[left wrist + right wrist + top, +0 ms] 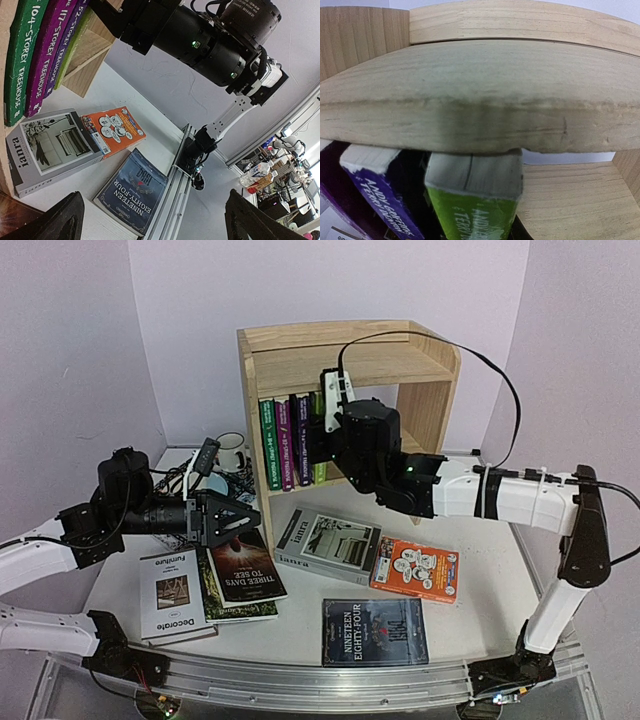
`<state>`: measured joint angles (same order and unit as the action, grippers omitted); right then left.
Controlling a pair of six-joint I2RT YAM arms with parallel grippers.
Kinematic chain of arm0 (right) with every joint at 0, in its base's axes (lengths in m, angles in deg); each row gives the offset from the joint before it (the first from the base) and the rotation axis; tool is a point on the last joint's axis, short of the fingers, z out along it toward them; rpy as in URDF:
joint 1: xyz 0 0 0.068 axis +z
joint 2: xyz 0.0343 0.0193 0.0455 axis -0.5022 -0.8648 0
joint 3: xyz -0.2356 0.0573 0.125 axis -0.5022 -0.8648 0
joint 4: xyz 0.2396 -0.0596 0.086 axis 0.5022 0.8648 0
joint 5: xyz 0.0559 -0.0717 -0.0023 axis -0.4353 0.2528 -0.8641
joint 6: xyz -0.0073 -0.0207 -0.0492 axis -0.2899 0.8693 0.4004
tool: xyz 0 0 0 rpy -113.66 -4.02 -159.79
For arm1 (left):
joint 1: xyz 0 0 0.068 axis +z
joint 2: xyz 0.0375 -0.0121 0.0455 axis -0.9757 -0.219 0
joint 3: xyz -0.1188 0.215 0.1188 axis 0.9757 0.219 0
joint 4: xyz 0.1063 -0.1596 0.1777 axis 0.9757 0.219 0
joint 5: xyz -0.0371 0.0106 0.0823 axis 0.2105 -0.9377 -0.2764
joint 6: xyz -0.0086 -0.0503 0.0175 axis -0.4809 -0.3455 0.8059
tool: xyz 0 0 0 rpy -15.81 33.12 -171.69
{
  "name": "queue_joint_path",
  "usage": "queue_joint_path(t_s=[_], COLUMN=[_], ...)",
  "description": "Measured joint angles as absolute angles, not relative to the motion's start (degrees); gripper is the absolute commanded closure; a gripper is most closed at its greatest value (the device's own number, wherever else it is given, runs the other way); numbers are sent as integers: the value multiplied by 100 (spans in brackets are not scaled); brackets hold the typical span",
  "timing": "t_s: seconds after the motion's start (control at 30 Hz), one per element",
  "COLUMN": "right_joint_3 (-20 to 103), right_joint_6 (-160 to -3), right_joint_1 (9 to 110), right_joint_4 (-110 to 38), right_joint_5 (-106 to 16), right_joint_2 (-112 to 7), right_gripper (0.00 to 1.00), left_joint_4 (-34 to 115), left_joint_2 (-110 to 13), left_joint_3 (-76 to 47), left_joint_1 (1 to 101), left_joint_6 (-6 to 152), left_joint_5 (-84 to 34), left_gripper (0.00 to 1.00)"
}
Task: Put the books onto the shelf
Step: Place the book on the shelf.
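Four books (285,440) stand at the left of the lower tier of the shelf (300,340), the bright green book (318,445) outermost, while six lie on the table (480,540), so the job looks under half done. The right gripper (328,425) is at that green book, its tips hidden, so I cannot tell if it grips; the left gripper (222,520) hangs wide open over "Three Days to See" (245,565).
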<state>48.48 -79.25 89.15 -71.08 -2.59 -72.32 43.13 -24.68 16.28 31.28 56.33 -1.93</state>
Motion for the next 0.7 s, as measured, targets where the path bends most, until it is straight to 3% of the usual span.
queue_joint_path(t_s=[0.53, 0.7], right_joint_3=[4908, 4908], right_joint_6=[-8143, -8168], right_joint_1=[8886, 8873], right_joint_4=[-7093, -7070], right_joint_5=[-434, -514], right_joint_2=[-7283, -7278], right_gripper=[93, 88], left_joint_4=[4314, 4314], left_joint_2=[-2501, -2501], left_joint_3=[1628, 1628], left_joint_1=[3128, 3128], left_joint_6=[5631, 5629], left_joint_5=[-201, -199], left_gripper=[1, 1])
